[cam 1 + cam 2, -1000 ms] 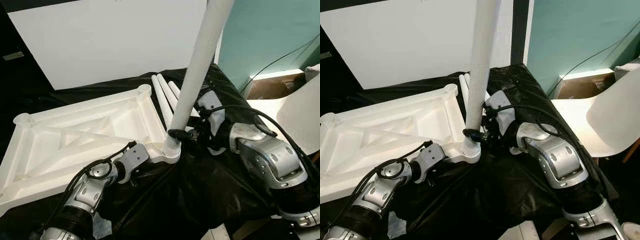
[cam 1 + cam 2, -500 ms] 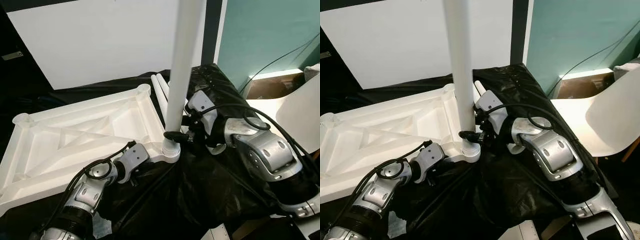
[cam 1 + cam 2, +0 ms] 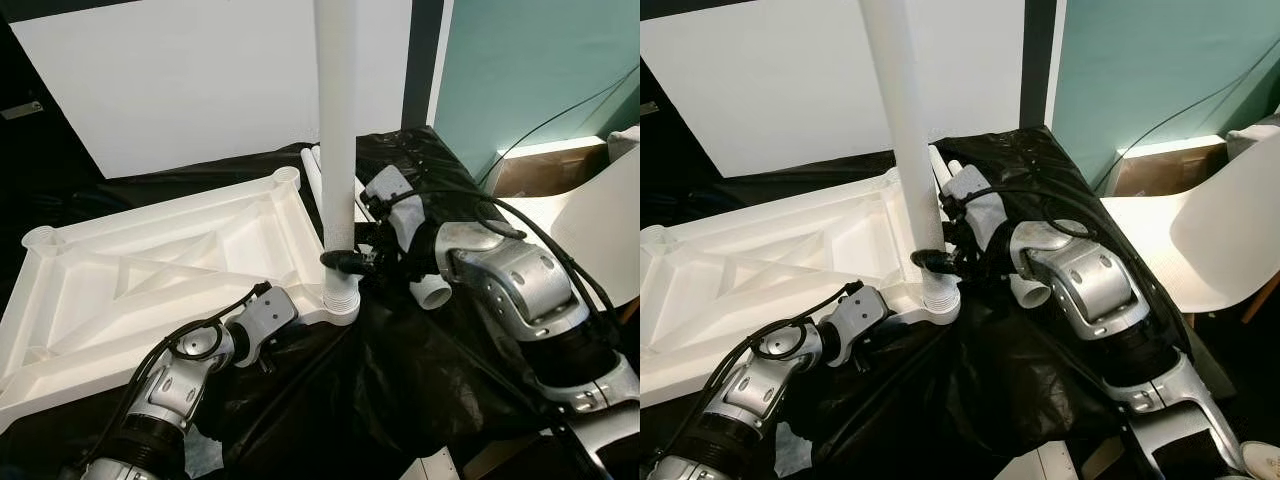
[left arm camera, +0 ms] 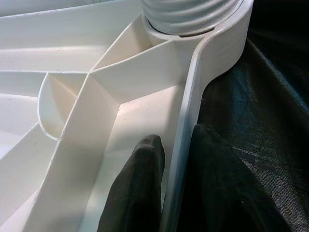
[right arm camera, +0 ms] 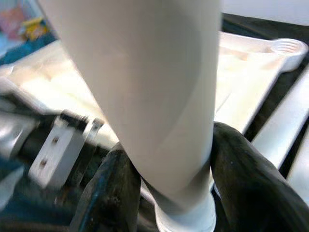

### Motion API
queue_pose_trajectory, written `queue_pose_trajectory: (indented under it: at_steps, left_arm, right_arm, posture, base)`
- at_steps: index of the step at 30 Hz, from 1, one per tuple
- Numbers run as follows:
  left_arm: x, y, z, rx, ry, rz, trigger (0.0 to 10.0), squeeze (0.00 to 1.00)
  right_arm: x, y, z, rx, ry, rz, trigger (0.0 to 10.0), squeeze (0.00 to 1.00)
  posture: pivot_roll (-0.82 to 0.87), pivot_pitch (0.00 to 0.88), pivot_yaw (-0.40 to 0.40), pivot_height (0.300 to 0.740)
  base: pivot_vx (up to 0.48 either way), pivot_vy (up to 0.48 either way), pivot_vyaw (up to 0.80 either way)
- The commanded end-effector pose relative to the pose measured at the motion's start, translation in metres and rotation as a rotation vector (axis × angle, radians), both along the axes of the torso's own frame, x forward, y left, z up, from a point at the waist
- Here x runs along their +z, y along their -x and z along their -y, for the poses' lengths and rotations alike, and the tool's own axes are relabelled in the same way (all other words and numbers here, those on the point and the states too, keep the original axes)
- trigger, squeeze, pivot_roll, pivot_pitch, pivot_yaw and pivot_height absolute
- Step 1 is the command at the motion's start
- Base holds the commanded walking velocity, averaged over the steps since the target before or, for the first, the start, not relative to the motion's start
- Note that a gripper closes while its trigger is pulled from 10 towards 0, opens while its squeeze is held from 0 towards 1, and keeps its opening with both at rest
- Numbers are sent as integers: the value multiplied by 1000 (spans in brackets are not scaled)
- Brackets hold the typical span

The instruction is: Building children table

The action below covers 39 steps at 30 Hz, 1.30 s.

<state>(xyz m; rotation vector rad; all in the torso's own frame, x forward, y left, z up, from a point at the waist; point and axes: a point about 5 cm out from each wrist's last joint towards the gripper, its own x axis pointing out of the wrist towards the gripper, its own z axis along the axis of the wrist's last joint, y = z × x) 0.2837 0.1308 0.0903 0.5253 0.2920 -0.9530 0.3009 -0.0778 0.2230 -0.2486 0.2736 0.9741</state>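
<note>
I see the leg [image 3: 336, 130] upright between my right fingers [image 5: 241, 179], in the tabletop's [image 3: 150, 270] corner socket; my left fingers [image 4: 137, 188] straddle its rim.

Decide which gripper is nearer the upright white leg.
Right. The right gripper is clamped around the leg just above the corner socket; the left gripper pinches the tabletop rim beside it.

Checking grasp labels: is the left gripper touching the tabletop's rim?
Touching. In the left wrist view the left gripper straddles the tabletop rim, both black fingers pressed against the wall.
</note>
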Motion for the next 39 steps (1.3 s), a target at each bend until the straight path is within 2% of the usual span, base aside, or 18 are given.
queue_pose_trajectory:
  at_steps: [1, 4, 10, 15, 18, 29, 34, 36, 39]
  left_arm:
    - [-13, 5, 1, 50, 5, -13, 10000, 0]
    - [-13, 4, 1, 49, 6, -12, 10000, 0]
    - [-12, 3, 2, 46, 8, -11, 10000, 0]
    - [-12, 2, 4, 46, 12, -8, 10000, 0]
    - [-12, 2, 4, 47, 12, -7, 10000, 0]
    - [-13, 4, 1, 52, 11, -7, 10000, 0]
    - [-13, 4, 0, 49, 9, -8, 10000, 0]
    - [-13, 4, 0, 47, 7, -7, 10000, 0]
    - [-13, 4, 0, 45, 7, -6, 10000, 0]
  right_arm:
    - [-17, -1, 1, -46, -12, -142, 10000, 0]
    - [-17, -2, 0, -71, -45, -192, 10000, 0]
    - [-15, -3, 1, -72, -38, -188, 10000, 0]
    - [-14, 1, 6, -6, 35, -113, 10000, 0]
    - [-15, 6, 10, 64, 122, -33, 10000, 0]
    - [-29, 15, 11, 107, 201, -8, 10000, 0]
    - [-34, 18, 12, 102, 194, -51, 10000, 0]
    - [-33, 14, 13, 37, 132, -133, 10000, 0]
    - [-31, 11, 13, 2, 90, -173, 10000, 0]
  posture:
    - [-47, 0, 27, 740]
    - [-49, 0, 27, 740]
    - [-57, 0, 25, 740]
    - [-58, 0, 23, 740]
    - [-57, 0, 22, 740]
    - [-51, 0, 21, 740]
    - [-51, 0, 23, 740]
    - [-53, 0, 27, 740]
    - [-53, 0, 28, 740]
  base:
    - [0, 0, 0]
    - [0, 0, 0]
    - [0, 0, 0]
    - [0, 0, 0]
    - [0, 0, 0]
    - [0, 0, 0]
    - [0, 0, 0]
    - [0, 0, 0]
    - [0, 0, 0]
